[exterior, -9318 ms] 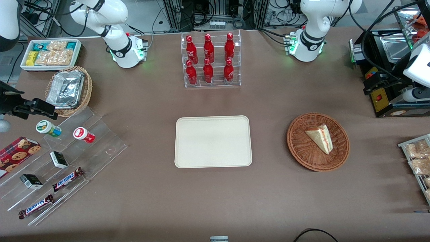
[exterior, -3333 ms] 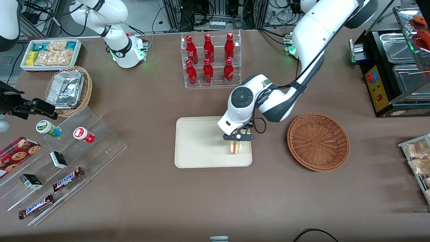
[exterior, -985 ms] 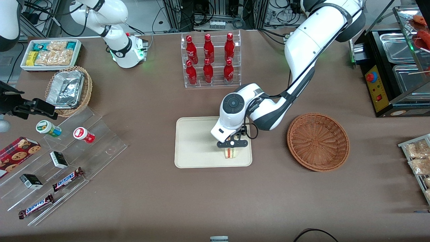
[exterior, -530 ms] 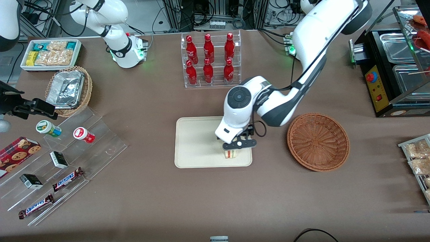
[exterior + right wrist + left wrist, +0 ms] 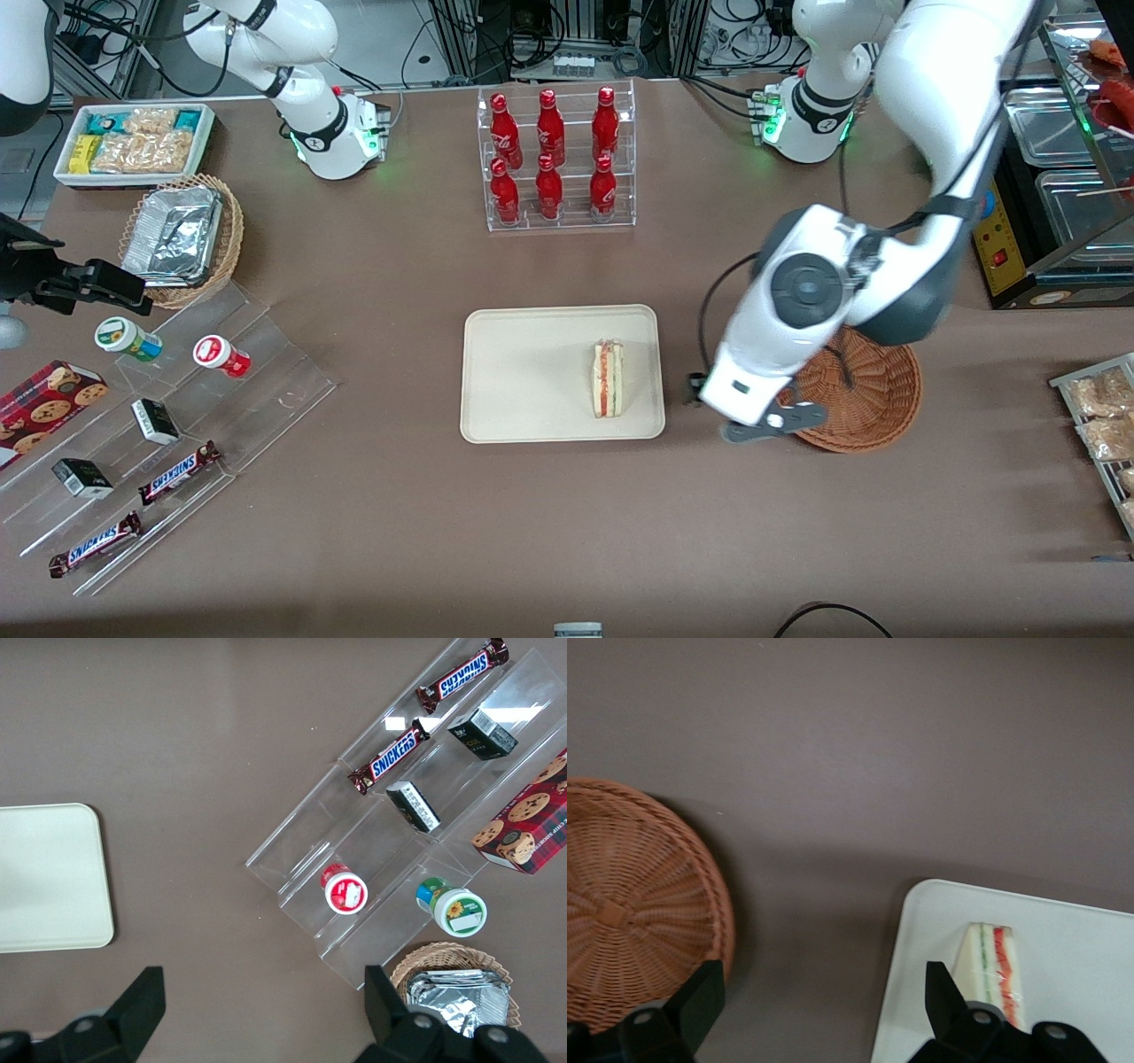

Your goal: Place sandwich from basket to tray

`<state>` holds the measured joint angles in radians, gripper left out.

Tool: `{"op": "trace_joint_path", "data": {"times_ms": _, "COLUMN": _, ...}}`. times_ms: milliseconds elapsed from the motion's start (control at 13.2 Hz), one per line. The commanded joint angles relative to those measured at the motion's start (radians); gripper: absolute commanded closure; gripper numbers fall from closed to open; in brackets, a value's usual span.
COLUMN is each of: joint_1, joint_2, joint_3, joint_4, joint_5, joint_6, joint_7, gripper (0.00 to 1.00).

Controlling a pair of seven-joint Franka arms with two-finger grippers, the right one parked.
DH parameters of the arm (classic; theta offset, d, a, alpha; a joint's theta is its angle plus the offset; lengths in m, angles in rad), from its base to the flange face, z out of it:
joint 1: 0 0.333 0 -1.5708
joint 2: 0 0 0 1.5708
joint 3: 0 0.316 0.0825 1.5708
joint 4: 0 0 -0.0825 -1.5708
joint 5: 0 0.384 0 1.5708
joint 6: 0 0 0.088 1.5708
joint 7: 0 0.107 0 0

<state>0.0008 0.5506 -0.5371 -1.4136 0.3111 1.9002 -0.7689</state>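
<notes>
— Since half a second ago, what has moved?

— Only the left arm's gripper. It was just above the small triangular sandwich of white bread with red and green filling, and now it hangs over the bare brown tablecloth, between the flat cream rectangular tray with rounded corners and the round reddish-brown woven wicker basket, at the near rim of that basket.

— Does it hold something?

— No. In the wrist view its two black fingers stand wide apart, with nothing between them except the cloth and the tray's edge.

— And where is the sandwich?

— It lies on the tray, at the end toward the working arm, with the striped cut edge turned up. Nothing touches it. The basket has nothing in it.

— What else is on the table?

— A clear acrylic rack with six red bottles stands farther from the front camera than the tray. Toward the parked arm's end I see a clear stepped display stand with chocolate bars and two small round cups.
</notes>
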Motion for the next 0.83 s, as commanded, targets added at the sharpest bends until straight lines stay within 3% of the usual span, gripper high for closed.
{"op": "trace_joint_path", "data": {"times_ms": 0, "joint_1": 0.036, "joint_2": -0.04, "joint_3": -0.003, "joint_4": -0.011, "joint_5": -0.012, "joint_6": -0.058, "joint_7": 0.036, "gripper": 0.0}}
{"op": "trace_joint_path", "data": {"times_ms": 303, "joint_1": 0.1, "joint_2": -0.087, "joint_3": 0.003, "joint_4": -0.016, "joint_5": -0.02, "joint_6": -0.134, "joint_7": 0.08, "gripper": 0.0}}
{"op": "trace_joint_path", "data": {"times_ms": 379, "joint_1": 0.094, "joint_2": -0.121, "joint_3": 0.043, "joint_4": -0.019, "joint_5": -0.036, "joint_6": -0.163, "joint_7": 0.133, "gripper": 0.0}}
{"op": "trace_joint_path", "data": {"times_ms": 606, "joint_1": -0.022, "joint_2": -0.233, "joint_3": 0.296, "joint_4": -0.031, "joint_5": -0.205, "joint_6": -0.248, "joint_7": 0.359, "gripper": 0.0}}
{"op": "trace_joint_path", "data": {"times_ms": 758, "joint_1": -0.028, "joint_2": -0.283, "joint_3": 0.333, "joint_4": -0.03, "joint_5": -0.222, "joint_6": -0.34, "joint_7": 0.456, "gripper": 0.0}}
